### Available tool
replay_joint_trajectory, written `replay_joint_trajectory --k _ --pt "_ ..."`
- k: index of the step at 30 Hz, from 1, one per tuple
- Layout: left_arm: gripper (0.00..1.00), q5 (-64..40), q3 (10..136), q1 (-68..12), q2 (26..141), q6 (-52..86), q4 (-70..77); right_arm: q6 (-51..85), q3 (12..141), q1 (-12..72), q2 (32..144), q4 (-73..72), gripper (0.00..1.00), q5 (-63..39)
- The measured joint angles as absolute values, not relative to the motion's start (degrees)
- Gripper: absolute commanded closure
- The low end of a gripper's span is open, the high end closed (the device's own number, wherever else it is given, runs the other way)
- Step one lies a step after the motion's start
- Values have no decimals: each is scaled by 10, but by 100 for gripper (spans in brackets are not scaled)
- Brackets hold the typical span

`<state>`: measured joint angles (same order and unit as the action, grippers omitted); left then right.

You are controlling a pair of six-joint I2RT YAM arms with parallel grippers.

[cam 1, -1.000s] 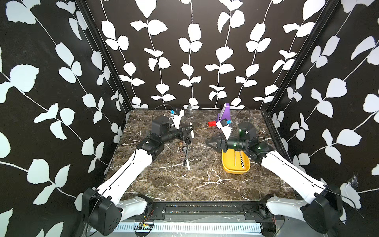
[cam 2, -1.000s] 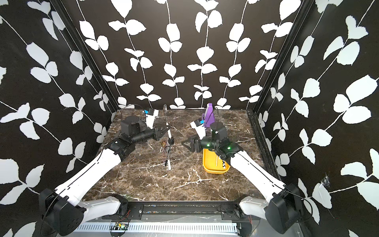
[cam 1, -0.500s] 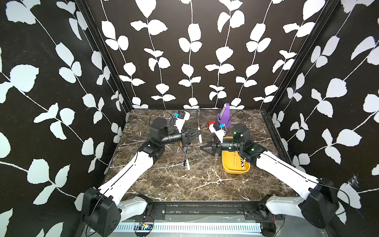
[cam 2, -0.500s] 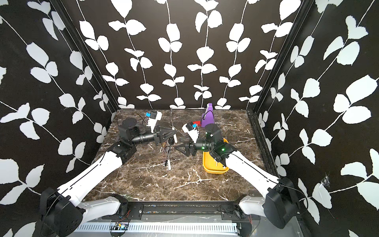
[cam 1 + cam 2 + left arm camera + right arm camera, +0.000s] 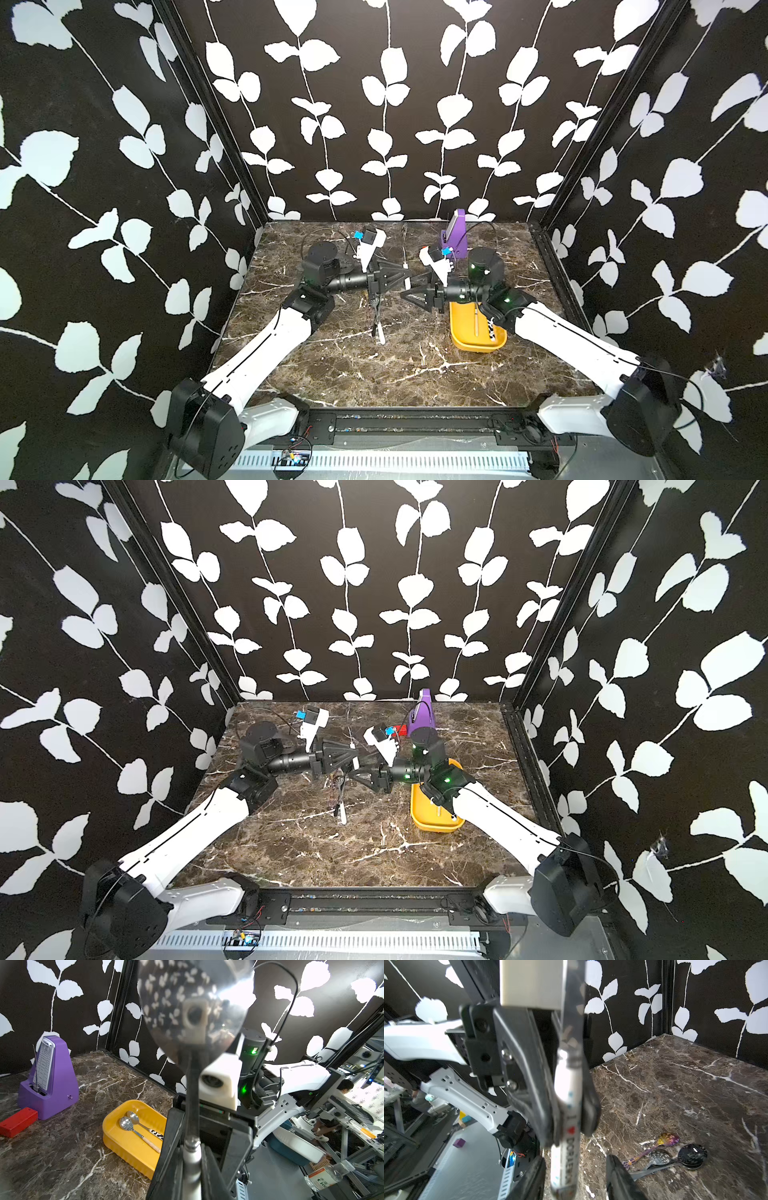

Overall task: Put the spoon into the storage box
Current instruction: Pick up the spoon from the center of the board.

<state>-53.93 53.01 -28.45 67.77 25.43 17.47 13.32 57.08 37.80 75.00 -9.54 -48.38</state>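
Mid-table jammed, front strip free.
L gripper [image 5: 404, 277] & R gripper [image 5: 409, 292] met tip to tip over the table centre, the spoon [image 5: 566, 1126] betw. them, so no way through there; R jaws stood apart either side of its handle, w/ a gap showing on one side. Just below lay a heap of loose spoons [image 5: 377, 320]. R arm [image 5: 561, 332] hung over the storage box [image 5: 462, 332] at its far & R edge; the L side & near end showed bare, w/ 2 spoons [image 5: 135, 1126] inside. Back R: purple metronome [image 5: 455, 235] & red block [image 5: 401, 729] near the wall. The marble table [image 5: 374, 382] lay bare along the front betw. the arms.
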Motion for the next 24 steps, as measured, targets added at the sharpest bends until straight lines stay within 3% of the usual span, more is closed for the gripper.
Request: replay_joint_trajectory --k 9,14,17,19,20,24 --pt "100 -547 516 -284 678 270 199 146 574 380 755 -105 78 -489" --pt "100 -550 501 -283 678 275 220 162 574 383 762 -110 100 -491" --pt "99 -548 493 -282 678 277 225 163 574 383 765 -107 100 -491" --pt "60 -544 492 -282 678 276 223 163 574 383 766 -100 100 -486" --pt "47 -543 491 -282 678 275 221 162 574 383 766 -96 100 -482" --pt "21 -502 488 -284 665 262 177 161 574 379 766 -63 100 -443"
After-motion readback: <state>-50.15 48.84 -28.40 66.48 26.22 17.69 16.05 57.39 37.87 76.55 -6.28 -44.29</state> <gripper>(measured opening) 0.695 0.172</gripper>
